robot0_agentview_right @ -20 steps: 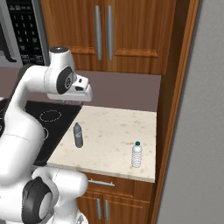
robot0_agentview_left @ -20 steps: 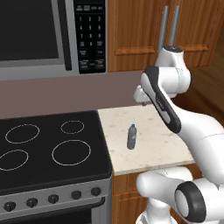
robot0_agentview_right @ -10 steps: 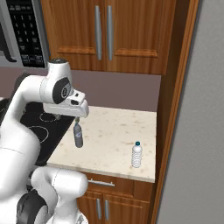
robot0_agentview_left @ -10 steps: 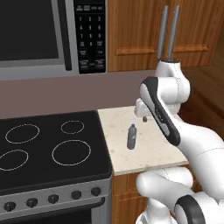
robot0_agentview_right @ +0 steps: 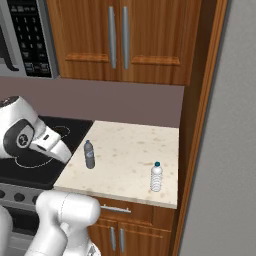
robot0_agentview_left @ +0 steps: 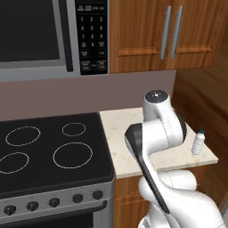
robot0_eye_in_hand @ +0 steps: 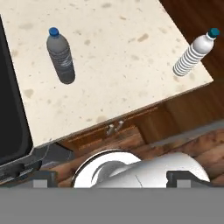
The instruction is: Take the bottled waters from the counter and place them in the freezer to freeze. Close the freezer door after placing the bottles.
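Two slim translucent plastic bottles, one grey (robot0_agentview_right: 89, 154) and one white (robot0_agentview_right: 157, 177), are standing untouched on the beige speckled surface (robot0_agentview_right: 125, 150); the claw (robot0_eye_in_hand: 111, 177) is hanging spread wide, gripping nothing; everything remains undone.

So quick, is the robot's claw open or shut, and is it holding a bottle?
Gripper: open, holding nothing. The grey-blue bottle and the white ribbed bottle stand on the beige speckled counter.
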You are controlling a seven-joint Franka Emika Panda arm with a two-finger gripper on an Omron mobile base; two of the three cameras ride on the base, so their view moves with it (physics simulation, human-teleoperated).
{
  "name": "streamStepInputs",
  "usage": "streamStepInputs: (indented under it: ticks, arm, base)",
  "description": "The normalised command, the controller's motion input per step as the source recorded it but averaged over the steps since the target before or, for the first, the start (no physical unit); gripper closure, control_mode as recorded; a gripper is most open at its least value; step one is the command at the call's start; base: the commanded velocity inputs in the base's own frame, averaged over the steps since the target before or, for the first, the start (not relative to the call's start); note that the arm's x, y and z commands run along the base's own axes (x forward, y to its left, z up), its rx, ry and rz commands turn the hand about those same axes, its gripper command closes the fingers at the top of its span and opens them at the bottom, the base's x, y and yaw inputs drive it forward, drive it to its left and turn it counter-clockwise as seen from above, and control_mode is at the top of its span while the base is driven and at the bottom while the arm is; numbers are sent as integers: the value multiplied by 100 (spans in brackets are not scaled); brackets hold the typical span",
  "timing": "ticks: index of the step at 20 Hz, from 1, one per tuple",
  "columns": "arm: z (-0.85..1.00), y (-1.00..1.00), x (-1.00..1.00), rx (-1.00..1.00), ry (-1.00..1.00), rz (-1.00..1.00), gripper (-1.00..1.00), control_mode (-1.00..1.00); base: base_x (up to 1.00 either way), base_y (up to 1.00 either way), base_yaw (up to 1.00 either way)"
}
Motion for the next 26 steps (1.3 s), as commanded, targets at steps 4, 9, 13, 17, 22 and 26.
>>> streamStepInputs:
  ticks: [4,9,13,17,22,26]
  arm:
    - [-12,90,4,-50,-28,-51,-100,-100]
    - [-23,87,74,-60,-25,-48,-100,-100]
    - [-15,49,100,-41,-10,-44,-100,-100]
    - [-33,10,98,-17,0,-22,-100,-100]
    - [-17,0,33,1,-7,-11,-100,-100]
    - [-14,0,27,8,-16,-9,-100,-100]
  base:
    - [0,0,0]
    - [0,0,0]
    - [0,0,0]
    - [0,0,0]
    - [0,0,0]
    - [0,0,0]
